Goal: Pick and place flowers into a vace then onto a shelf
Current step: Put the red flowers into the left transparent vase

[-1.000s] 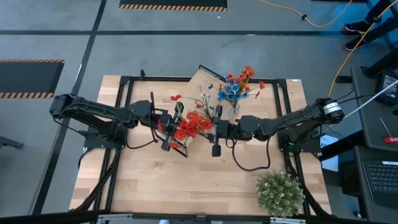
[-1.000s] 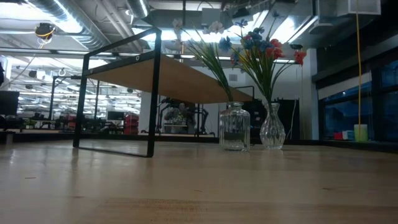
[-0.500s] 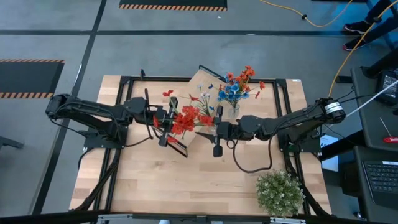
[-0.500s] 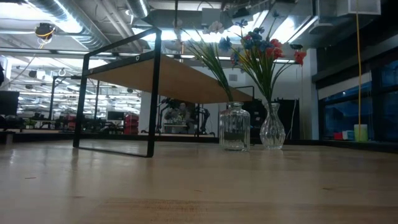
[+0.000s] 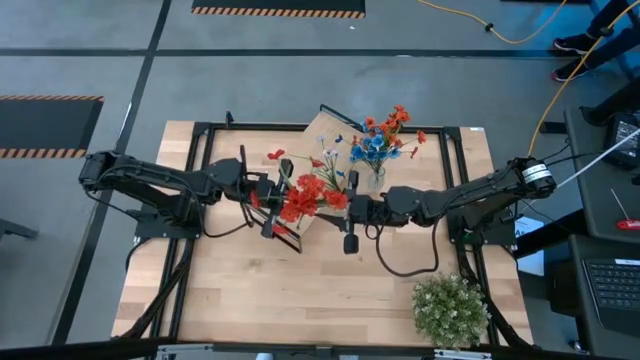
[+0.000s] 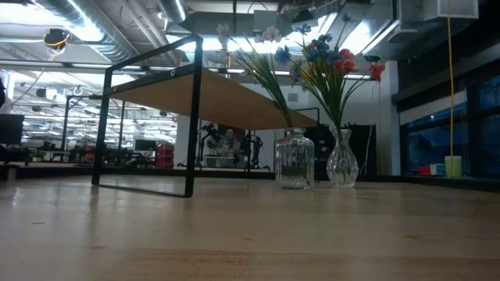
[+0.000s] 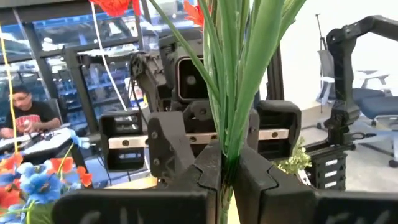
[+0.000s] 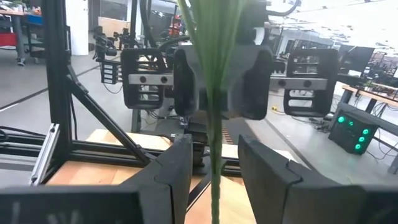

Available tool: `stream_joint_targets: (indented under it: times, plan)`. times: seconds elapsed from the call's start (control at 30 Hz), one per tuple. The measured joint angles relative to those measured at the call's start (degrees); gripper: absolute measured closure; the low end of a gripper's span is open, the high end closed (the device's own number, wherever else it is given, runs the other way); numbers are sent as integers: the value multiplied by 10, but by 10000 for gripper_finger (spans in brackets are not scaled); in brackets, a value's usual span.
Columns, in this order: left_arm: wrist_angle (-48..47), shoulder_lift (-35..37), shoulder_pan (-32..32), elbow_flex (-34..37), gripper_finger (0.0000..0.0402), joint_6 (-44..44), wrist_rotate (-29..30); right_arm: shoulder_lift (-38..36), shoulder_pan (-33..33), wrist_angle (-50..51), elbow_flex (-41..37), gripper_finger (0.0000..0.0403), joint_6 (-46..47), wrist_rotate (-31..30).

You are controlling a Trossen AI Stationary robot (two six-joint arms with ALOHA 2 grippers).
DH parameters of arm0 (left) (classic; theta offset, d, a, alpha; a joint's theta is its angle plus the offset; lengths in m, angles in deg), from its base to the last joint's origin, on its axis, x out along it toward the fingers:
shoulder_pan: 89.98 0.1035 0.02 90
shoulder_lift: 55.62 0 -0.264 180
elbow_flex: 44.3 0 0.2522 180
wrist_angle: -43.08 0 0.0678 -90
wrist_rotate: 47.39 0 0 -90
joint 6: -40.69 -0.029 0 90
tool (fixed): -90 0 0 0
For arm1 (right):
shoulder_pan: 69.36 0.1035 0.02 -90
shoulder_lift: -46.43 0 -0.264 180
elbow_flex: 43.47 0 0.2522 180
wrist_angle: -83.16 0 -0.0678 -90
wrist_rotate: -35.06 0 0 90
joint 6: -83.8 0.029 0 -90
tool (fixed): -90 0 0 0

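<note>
1. The left gripper [image 7: 227, 180] has its jaws closed on the green stems of a bunch of red flowers [image 5: 300, 198], held above the table between the two arms. The right gripper [image 8: 213, 174] faces it with its jaws parted on either side of the same stems, not clamping them.
2. The table [image 5: 300, 300] carries everything. A bushy green plant [image 5: 450, 308] stands at its near right corner, apart from the work.
3. The shelf [image 6: 211, 97], a light-wood board on a black wire frame, stands at the far middle of the table. Nothing can be seen on its top in the low view.
4. Two glass vases stand on the table beside the shelf. The wide vase [image 6: 294, 160] holds sprigs with pale blooms. The slim vase [image 6: 341, 161] holds a blue and red-orange bouquet [image 5: 385, 138].
5. Judged from this, two bunches are already in vases. The red bunch is mid-handover and not yet in a vase. Moving vases onto the shelf appears wholly undone.
</note>
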Motion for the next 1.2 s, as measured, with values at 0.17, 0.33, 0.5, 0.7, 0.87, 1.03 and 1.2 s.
stream_joint_targets:
  times: [0.17, 0.33, 0.5, 0.7, 0.87, 1.03, 1.2]
  plan:
    - [21, -7, 0, 0, 384, 1, 0, 0, 0, 0, 0, 270, 0, 0]
    - [42, -28, -2, 0, 384, 1, 0, 0, 0, 0, 0, 269, -1, -1]
    - [58, -39, -2, 0, 384, 1, 0, 0, -1, 0, 0, 269, -2, -1]
    - [63, -39, -2, 0, 384, 2, -23, 0, -1, 4, 0, 269, -2, -1]
    - [63, -39, -2, 0, 384, 2, -26, 0, -1, 4, 0, 269, 0, -1]
    - [63, -39, 1, 0, 384, 0, -26, 0, -1, -3, -1, 269, 0, -1]
    - [77, -44, 3, 0, 384, -5, -27, 1, -1, -6, -1, 282, 1, -2]
